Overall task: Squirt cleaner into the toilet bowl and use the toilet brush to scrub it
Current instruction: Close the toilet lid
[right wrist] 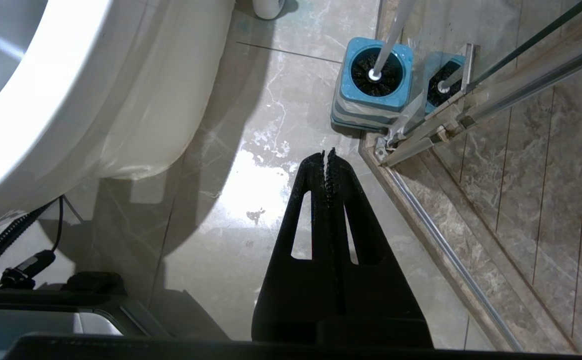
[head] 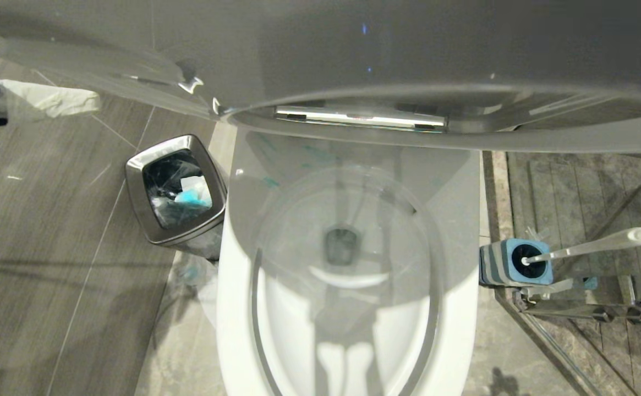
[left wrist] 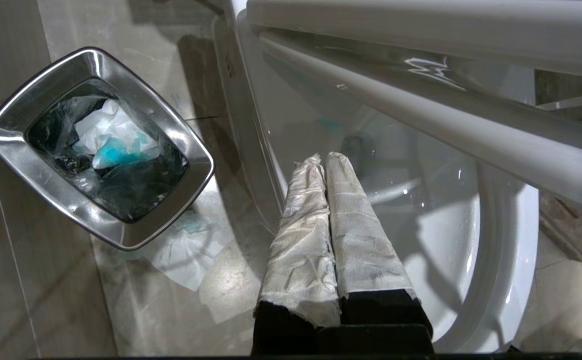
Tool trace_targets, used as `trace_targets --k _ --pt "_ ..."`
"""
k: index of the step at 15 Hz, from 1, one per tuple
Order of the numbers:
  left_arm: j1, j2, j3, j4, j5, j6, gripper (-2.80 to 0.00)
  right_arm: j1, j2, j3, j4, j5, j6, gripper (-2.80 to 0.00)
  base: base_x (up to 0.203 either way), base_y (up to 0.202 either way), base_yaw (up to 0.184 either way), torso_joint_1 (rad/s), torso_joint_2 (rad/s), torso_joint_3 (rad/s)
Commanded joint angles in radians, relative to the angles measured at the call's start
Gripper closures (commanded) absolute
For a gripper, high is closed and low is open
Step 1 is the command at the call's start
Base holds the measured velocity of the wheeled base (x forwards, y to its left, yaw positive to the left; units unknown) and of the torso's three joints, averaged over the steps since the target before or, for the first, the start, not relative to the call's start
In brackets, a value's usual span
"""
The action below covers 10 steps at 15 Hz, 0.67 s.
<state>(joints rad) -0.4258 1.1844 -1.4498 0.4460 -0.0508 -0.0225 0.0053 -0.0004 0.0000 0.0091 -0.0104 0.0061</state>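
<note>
The white toilet bowl [head: 232, 286] fills the middle of the head view with its seat and lid raised. Faint blue-green streaks of cleaner [head: 269, 181] mark the porcelain at the back. To its right the toilet brush [head: 595, 246] stands in a grey-and-blue holder [head: 510, 264] on the floor. My left gripper [left wrist: 323, 157], its fingers [left wrist: 360, 235] wrapped in white tissue, is shut on nothing over the bowl's left rim [left wrist: 515, 240]; in the head view it shows at far left [head: 92, 102]. My right gripper [right wrist: 327, 152] is shut and empty above the floor, short of the holder [right wrist: 370, 102].
A square steel bin [head: 136, 170] holding blue-stained tissues [head: 193, 195] stands left of the bowl, with a tissue [left wrist: 186, 250] on the floor beside it. A glass shower door with a metal frame [right wrist: 435, 125] runs right behind the holder and mirrors it.
</note>
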Motion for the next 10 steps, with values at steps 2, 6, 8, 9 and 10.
trace_targets --k 2,6,8,9,10 --pt "-0.005 0.034 0.002 0.003 0.004 0.004 0.0 0.001 0.0 0.0 0.0 0.0 0.0 0.0 0.0 0.0 0.0 0.0 0.0 0.0" --pt "-0.004 0.059 0.003 0.005 0.009 0.004 0.0 0.001 0.0 0.0 0.0 0.0 0.0 0.0 0.0 0.0 0.0 0.0 0.0 0.0" --pt "-0.004 0.066 0.003 0.021 0.035 0.004 0.0 0.001 0.0 0.0 0.0 0.0 0.0 0.0 0.0 0.0 0.0 0.0 0.0 0.0" --pt "-0.005 0.067 0.003 0.033 0.042 0.004 0.0 0.001 0.0 0.0 0.0 0.0 0.0 0.0 0.0 0.0 0.0 0.0 0.0 0.0" --pt "-0.005 0.067 0.003 0.044 0.042 0.004 0.0 0.001 0.0 0.0 0.0 0.0 0.0 0.0 0.0 0.0 0.0 0.0 0.0 0.0"
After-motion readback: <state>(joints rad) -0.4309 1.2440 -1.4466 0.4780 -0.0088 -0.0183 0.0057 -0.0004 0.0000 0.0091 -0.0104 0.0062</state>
